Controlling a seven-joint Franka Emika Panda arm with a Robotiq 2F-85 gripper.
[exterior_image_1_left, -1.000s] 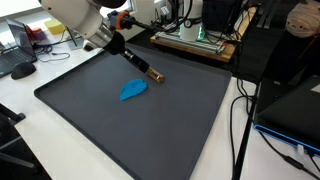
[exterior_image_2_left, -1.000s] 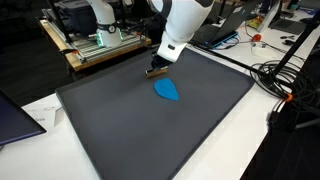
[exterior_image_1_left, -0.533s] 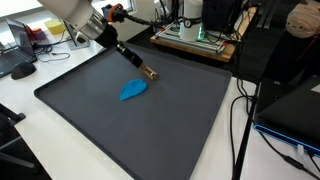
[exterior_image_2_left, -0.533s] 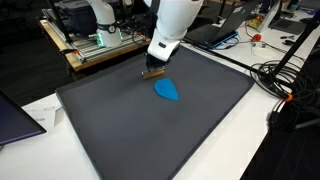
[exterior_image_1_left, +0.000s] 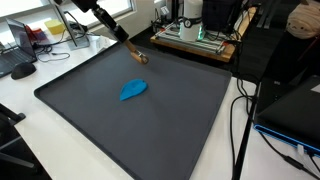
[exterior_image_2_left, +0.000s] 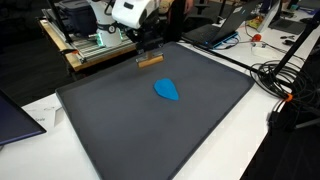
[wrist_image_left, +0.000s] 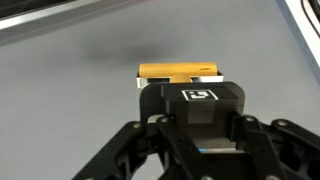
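My gripper (wrist_image_left: 202, 118) is shut on a small hand roller with a tan wooden cylinder (wrist_image_left: 180, 70). In both exterior views the roller (exterior_image_1_left: 140, 57) (exterior_image_2_left: 150, 61) hangs high above the far edge of the dark grey mat (exterior_image_1_left: 150, 130) (exterior_image_2_left: 150, 140). The gripper (exterior_image_1_left: 134, 52) (exterior_image_2_left: 148, 54) reaches down to it from the arm above. A flat blue piece (exterior_image_1_left: 133, 90) (exterior_image_2_left: 167, 90) lies on the mat near its middle, a short way in front of the roller and apart from it.
Behind the mat stands a wooden board with electronics (exterior_image_1_left: 195, 38) (exterior_image_2_left: 95, 45). Cables (exterior_image_2_left: 285, 85) run along one side of the table. A keyboard (exterior_image_1_left: 20, 68) and a laptop (exterior_image_2_left: 20, 115) lie off the mat.
The arm has lifted and carried the roller away from the blue piece toward the mat's far edge. The blue piece has not moved.
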